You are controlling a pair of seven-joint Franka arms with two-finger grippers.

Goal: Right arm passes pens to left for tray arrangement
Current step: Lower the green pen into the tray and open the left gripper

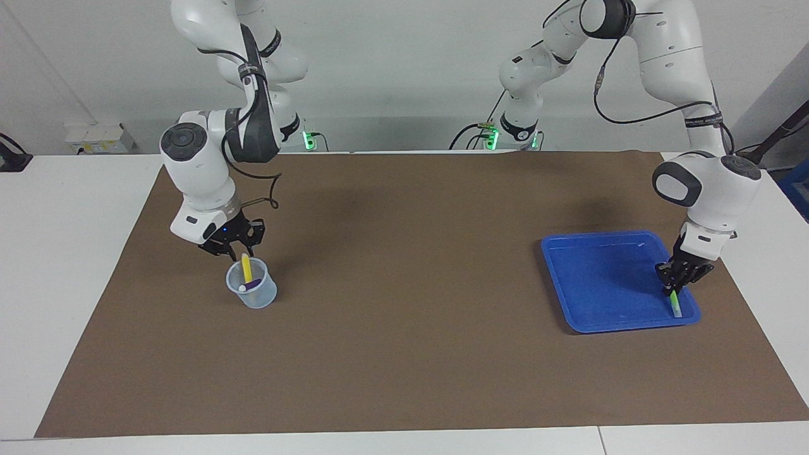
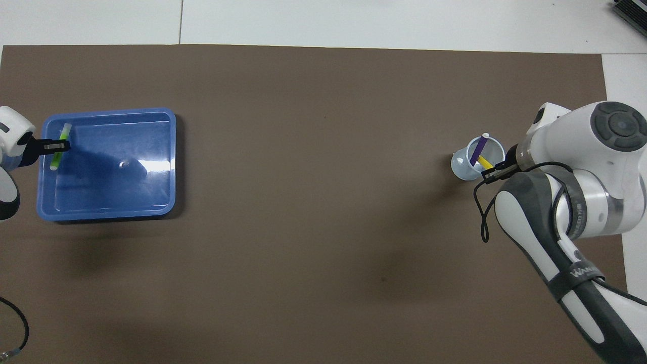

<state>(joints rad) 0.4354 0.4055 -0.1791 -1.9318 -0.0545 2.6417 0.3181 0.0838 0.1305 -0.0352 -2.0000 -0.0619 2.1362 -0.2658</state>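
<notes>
The blue tray point(image 1: 600, 278) point(image 2: 108, 216) lies toward the left arm's end of the table. My left gripper point(image 1: 674, 285) point(image 2: 62, 146) is low inside it, by the rim at that end, shut on the green pen point(image 1: 675, 306) point(image 2: 56, 157), which slopes down to the tray floor. Toward the right arm's end stands a translucent cup point(image 1: 258, 298) point(image 2: 459, 170) holding the yellow pen point(image 1: 246, 268) point(image 2: 484, 162) and the purple pen point(image 1: 253, 285) point(image 2: 479, 148). My right gripper point(image 1: 241, 251) point(image 2: 492, 172) hangs just over the cup, its fingertips part open around the yellow pen's top end.
A brown mat point(image 1: 404, 354) covers most of the white table. The right arm's forearm and a loose black cable point(image 2: 480, 222) hang over the mat beside the cup, on the robots' side.
</notes>
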